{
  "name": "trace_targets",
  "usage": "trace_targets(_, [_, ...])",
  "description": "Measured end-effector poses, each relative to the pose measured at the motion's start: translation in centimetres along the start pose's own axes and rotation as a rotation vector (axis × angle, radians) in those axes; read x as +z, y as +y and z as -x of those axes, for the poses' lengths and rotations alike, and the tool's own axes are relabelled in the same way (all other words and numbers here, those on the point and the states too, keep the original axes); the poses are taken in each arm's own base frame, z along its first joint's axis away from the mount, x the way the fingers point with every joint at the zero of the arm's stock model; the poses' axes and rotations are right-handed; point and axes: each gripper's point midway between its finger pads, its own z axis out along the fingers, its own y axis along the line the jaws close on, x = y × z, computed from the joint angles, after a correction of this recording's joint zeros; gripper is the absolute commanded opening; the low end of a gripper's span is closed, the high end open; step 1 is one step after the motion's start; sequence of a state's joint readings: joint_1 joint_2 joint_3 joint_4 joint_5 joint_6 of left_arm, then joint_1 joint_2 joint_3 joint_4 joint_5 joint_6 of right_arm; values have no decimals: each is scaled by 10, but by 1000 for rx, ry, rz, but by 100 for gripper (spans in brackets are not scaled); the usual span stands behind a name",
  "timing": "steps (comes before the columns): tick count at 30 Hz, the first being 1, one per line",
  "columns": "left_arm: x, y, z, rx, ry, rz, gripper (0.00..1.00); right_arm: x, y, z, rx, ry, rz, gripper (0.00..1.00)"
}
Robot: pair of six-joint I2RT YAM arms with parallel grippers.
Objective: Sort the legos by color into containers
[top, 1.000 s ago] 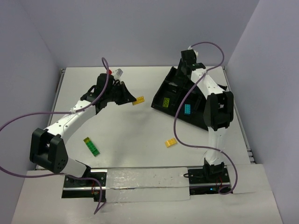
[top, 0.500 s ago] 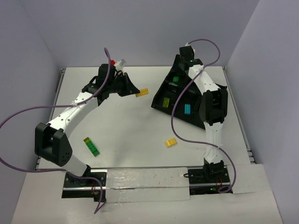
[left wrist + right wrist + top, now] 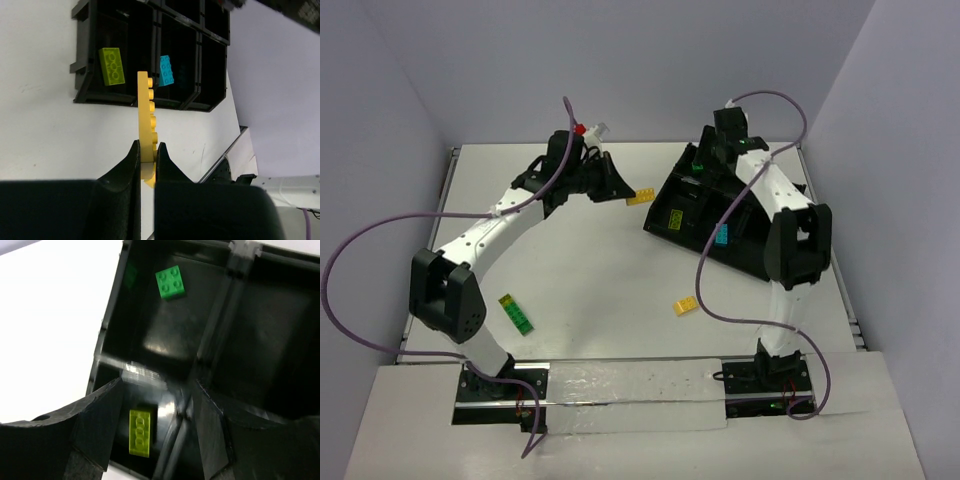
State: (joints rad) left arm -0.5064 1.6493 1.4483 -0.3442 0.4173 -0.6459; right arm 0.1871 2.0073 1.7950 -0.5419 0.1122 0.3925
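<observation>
My left gripper [image 3: 625, 192] [image 3: 146, 145] is shut on a yellow lego [image 3: 641, 196] [image 3: 146, 117], which hangs above the table just left of the black tray [image 3: 665, 232] [image 3: 156, 45] [image 3: 220, 310]. My right gripper [image 3: 715, 152] [image 3: 159, 385] hovers open over the tray's back-left containers with nothing between its fingers. A green lego [image 3: 170, 282] lies in the compartment below it. A lime lego [image 3: 674, 218] [image 3: 112, 66] [image 3: 140, 432] lies in the neighbouring compartment. A cyan lego [image 3: 723, 235] [image 3: 166, 71] lies one compartment further right. Loose on the table are a yellow lego [image 3: 685, 306] and a green-and-yellow stack [image 3: 517, 313].
The tray sits at an angle on the right half of the white table, near its right edge. Purple cables loop from both arms over the table. Grey walls close in at the back and both sides.
My left arm has carried the yellow lego to the right, towards the tray. My right gripper has opened, and the green lego now lies in a back compartment.
</observation>
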Motion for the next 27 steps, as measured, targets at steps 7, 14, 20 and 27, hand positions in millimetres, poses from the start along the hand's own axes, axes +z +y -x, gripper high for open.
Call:
trace_targets(7, [39,-12,-5,-5,38,-35,0,-80,-13,-10,37,-74,40,65])
trace_targets(14, [89,2,-15,-41,97,-18,0,-129,-21,-20,59,-135,81,70])
trace_targets(20, [98,-37,-4,-9,108,-149,0,-152,-24,-45,91,-91,161,77])
trace_targets(27, [86,-90,2,-35,125,-377,0,-166,7,-77,158,7,421,85])
